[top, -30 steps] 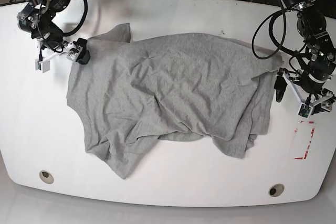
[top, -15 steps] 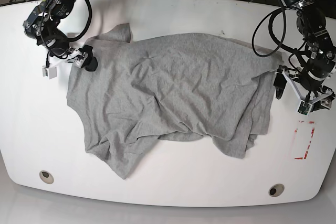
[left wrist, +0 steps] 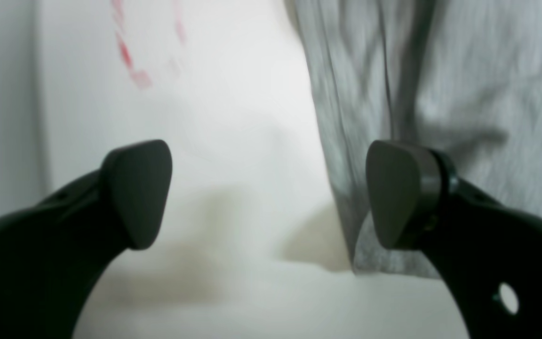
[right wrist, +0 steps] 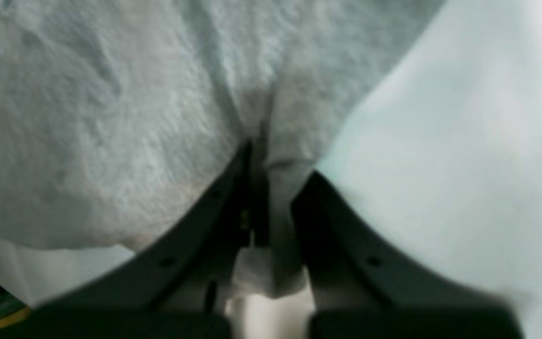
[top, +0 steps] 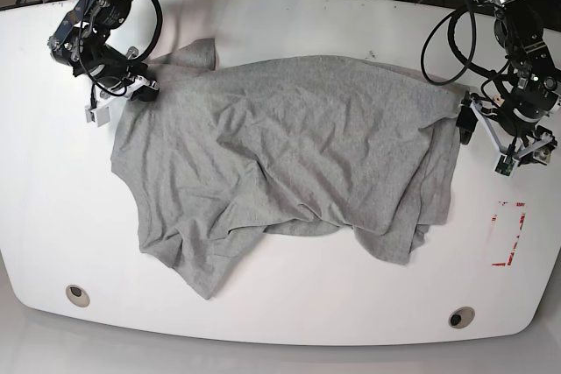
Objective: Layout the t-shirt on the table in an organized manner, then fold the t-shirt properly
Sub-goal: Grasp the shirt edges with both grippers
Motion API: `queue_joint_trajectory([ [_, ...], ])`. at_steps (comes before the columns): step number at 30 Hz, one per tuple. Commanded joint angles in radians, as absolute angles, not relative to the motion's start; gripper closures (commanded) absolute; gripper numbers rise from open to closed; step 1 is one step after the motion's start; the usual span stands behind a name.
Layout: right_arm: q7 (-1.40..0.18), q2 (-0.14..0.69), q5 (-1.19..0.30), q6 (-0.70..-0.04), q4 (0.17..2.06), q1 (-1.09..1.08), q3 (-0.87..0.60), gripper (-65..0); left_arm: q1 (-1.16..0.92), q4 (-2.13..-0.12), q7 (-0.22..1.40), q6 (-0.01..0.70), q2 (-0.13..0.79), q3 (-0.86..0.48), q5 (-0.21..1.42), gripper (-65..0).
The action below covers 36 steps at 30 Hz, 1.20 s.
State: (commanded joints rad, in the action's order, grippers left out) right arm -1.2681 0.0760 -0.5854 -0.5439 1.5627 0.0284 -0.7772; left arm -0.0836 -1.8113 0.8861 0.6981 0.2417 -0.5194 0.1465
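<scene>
The grey t-shirt [top: 280, 155] lies spread and wrinkled across the white table [top: 53, 199], with its lower part bunched. My right gripper [top: 143, 92] is at the shirt's far left corner. In the right wrist view the gripper [right wrist: 271, 188] is shut on a fold of the t-shirt [right wrist: 111, 117]. My left gripper [top: 466, 124] is at the shirt's right edge. In the left wrist view it [left wrist: 271, 193] is open, and the t-shirt's [left wrist: 464, 70] edge lies between the fingers, close to the right finger [left wrist: 402, 193]. The neck mark is hidden.
A red dashed rectangle [top: 508, 234] marks the table at the right, also in the left wrist view [left wrist: 132, 61]. Two grey grommets [top: 77, 293] [top: 460, 316] sit near the front edge. Cables run behind the table's far edge.
My right gripper has moved right to the shirt's far left corner and shut on the fabric. My left gripper has moved toward the table's far side along the shirt's right edge, still open.
</scene>
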Motion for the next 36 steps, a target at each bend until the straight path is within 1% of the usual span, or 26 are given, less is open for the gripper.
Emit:
queue_joint_trajectory([
  [4,-1.268,0.081,-0.585,-0.544,1.560,0.028,-0.777,0.0,-0.108,-1.811,0.886,0.698,0.242,-0.550,0.173,-63.6],
  [14,-1.268,0.102,-0.585,-0.544,1.560,0.028,-0.777,0.0,-0.209,-1.816,0.886,0.698,0.242,-0.596,0.263,-63.6],
  [21,-1.268,0.102,-0.585,-0.545,1.560,0.028,-0.777,0.0,-0.239,-1.813,0.886,0.698,0.237,-0.591,0.268,-63.6],
  [25,-1.268,0.101,-0.585,-0.545,1.560,0.028,-0.765,0.0,-0.246,-1.813,0.886,0.698,0.214,-0.595,0.306,-63.6],
  [30,-1.268,0.102,-0.584,-0.545,1.561,0.028,-0.714,0.0,-0.263,-1.813,0.886,0.698,0.213,-0.579,0.343,-63.6],
  [36,-1.268,0.101,-0.584,-0.545,1.560,0.030,-0.710,0.0,-0.288,-1.811,0.886,0.698,0.213,-0.498,0.355,-63.6],
])
